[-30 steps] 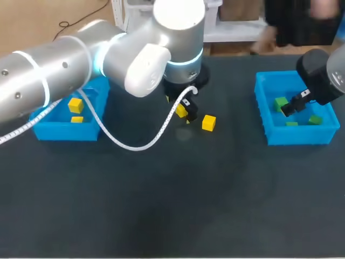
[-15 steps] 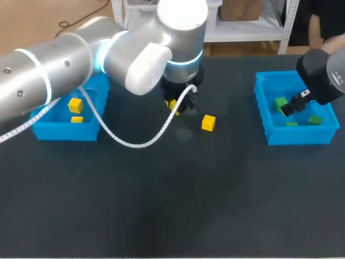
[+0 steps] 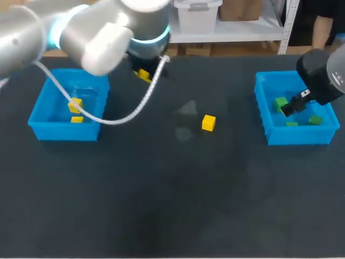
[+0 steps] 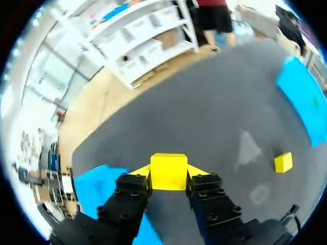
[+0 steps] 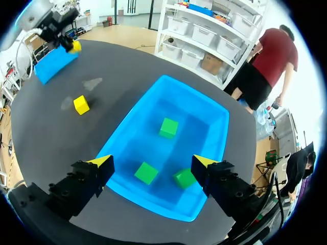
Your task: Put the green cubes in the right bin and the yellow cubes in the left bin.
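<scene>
My left gripper (image 4: 168, 178) is shut on a yellow cube (image 4: 168, 171) and holds it off the table, just right of the left bin's (image 3: 40, 116) back corner; in the head view this cube (image 3: 143, 74) shows under the wrist. Two yellow cubes (image 3: 75, 104) lie in that bin. Another yellow cube (image 3: 208, 123) sits loose on the table's middle. My right gripper (image 5: 153, 162) hangs open above the right bin (image 5: 214, 109), which holds three green cubes (image 5: 168, 127).
The dark table top (image 3: 161, 205) stretches bare in front of the two bins. The white cable (image 3: 116, 120) of my left arm hangs in a loop over the left bin and the table beside it.
My left gripper closed on a yellow cube at the middle, lifted it and carried it back and left toward the left bin. The right arm has stayed still.
</scene>
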Controlling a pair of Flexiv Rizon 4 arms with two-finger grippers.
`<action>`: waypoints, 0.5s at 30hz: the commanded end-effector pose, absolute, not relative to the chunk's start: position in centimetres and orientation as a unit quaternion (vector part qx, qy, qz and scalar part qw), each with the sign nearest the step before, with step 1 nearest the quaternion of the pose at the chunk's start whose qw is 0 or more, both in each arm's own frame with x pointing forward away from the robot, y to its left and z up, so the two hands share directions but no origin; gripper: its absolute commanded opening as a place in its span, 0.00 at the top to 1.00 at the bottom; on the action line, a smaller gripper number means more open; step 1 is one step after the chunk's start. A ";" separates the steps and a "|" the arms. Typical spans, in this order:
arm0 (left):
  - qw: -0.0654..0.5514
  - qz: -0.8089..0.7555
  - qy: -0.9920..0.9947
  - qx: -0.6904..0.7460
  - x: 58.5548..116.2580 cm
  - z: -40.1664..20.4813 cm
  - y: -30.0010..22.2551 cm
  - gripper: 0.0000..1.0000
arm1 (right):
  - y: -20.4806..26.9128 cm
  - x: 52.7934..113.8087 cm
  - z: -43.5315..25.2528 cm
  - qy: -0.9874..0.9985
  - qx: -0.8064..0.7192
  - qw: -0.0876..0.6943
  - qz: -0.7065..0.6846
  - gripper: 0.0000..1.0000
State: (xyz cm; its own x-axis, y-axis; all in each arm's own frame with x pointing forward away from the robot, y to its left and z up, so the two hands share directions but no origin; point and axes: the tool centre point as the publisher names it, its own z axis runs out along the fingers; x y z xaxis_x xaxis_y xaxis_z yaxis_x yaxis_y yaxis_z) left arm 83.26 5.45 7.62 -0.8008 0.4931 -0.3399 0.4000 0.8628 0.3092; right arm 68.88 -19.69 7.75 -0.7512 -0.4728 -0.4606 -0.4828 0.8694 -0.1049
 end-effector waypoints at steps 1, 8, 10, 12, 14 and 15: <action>0.282 0.103 0.933 0.199 80.3 10.6 10.2 1.00 | -19.7 68.7 7.7 0.935 -0.254 0.246 0.008 0.00; 0.274 0.120 0.947 0.118 78.9 10.3 16.3 1.00 | -19.7 68.7 7.7 0.935 -0.254 0.246 0.008 0.00; 0.272 0.123 0.949 0.100 78.2 10.1 17.7 1.00 | -19.7 68.7 7.7 0.935 -0.254 0.246 0.008 0.00; 0.268 0.126 0.952 0.078 77.5 9.8 19.1 1.00 | -19.7 68.7 7.7 0.935 -0.254 0.246 0.008 0.00; 0.262 0.136 0.953 0.065 76.8 9.3 20.2 1.00 | -19.7 68.7 7.7 0.935 -0.254 0.246 0.008 0.00; 0.259 0.143 0.953 0.059 76.5 9.1 20.7 1.00 | -19.7 68.7 7.7 0.935 -0.254 0.246 0.008 0.00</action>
State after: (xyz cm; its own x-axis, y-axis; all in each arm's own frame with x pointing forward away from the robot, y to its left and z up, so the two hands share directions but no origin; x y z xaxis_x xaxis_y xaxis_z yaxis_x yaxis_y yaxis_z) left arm 78.50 19.35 9.55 -0.9083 0.1683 -0.3829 0.0471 0.9508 0.3063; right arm 68.88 -19.69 7.75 -0.7512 -0.4728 -0.4606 -0.4829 0.8694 -0.1050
